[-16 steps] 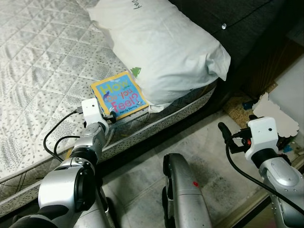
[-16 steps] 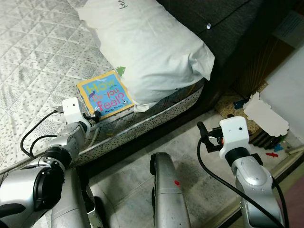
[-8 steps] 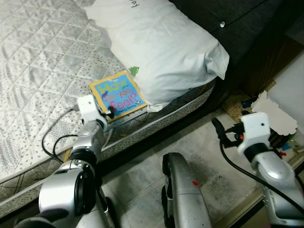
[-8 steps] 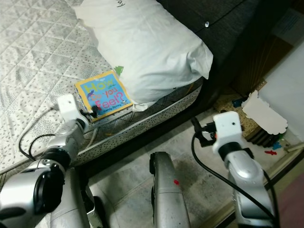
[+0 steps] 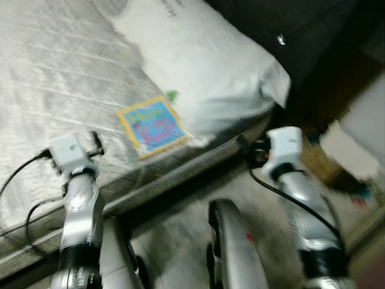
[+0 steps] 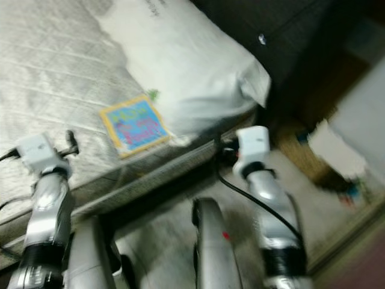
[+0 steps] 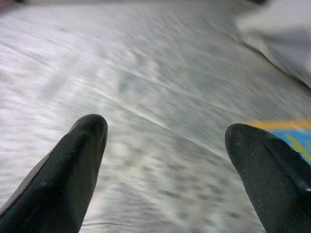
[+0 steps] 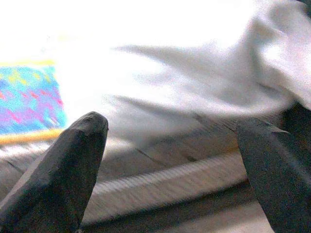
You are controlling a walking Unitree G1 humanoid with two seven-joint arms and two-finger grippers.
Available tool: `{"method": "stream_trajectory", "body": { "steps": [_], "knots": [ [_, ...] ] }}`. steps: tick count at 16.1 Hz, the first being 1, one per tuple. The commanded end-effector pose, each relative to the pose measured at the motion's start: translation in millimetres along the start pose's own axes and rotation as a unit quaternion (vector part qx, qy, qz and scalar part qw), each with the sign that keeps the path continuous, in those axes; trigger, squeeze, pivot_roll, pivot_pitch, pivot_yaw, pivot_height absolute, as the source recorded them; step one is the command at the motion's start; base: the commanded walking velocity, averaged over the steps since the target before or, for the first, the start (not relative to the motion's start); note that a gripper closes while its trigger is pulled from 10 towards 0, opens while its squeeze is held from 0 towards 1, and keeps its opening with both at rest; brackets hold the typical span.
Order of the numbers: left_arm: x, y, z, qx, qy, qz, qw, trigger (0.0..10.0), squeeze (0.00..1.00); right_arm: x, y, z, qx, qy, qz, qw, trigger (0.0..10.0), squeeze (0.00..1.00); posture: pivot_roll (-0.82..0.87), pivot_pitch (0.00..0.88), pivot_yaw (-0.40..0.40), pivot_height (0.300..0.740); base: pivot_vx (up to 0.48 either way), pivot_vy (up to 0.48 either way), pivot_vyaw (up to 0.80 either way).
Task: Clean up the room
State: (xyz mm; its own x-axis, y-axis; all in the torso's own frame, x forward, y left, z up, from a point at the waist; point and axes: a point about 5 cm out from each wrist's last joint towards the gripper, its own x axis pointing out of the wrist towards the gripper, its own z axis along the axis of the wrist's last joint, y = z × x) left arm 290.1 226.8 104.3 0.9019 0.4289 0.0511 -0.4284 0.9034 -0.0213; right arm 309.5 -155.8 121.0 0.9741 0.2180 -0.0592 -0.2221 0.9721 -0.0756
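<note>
Left end effector (image 5: 95, 142) hovers spread and empty over the bed (image 5: 54, 78), the book (image 5: 152, 125) flat just right of it beside the pillow (image 5: 204, 66), right end effector (image 5: 245, 149) also spread at the mattress edge.

book (image 5: 153, 126): flat on the bed (image 5: 54, 72), near its front edge, corner tucked just under the pillow (image 5: 204, 66)
pillow: on the bed, right of and behind the book
left gripper (image 7: 165, 160): over the bed, left of the book
right gripper (image 8: 170, 160): off the bed's edge, right of the book
</note>
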Motion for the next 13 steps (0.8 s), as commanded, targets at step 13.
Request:
{"method": "stream_trajectory", "body": {
  "steps": [13],
  "knots": [
    [-10.8, -14.0, 18, 0.045, -0.058, -0.079, 0.994, 10.0, 0.00, 64.4, 51.6, 27, 0.133, -0.061, 0.064, 0.987, 10.0, 0.00, 0.02, 0.000, -0.026, 0.616, 0.000, 0.000, 0.00]
  ]
}}
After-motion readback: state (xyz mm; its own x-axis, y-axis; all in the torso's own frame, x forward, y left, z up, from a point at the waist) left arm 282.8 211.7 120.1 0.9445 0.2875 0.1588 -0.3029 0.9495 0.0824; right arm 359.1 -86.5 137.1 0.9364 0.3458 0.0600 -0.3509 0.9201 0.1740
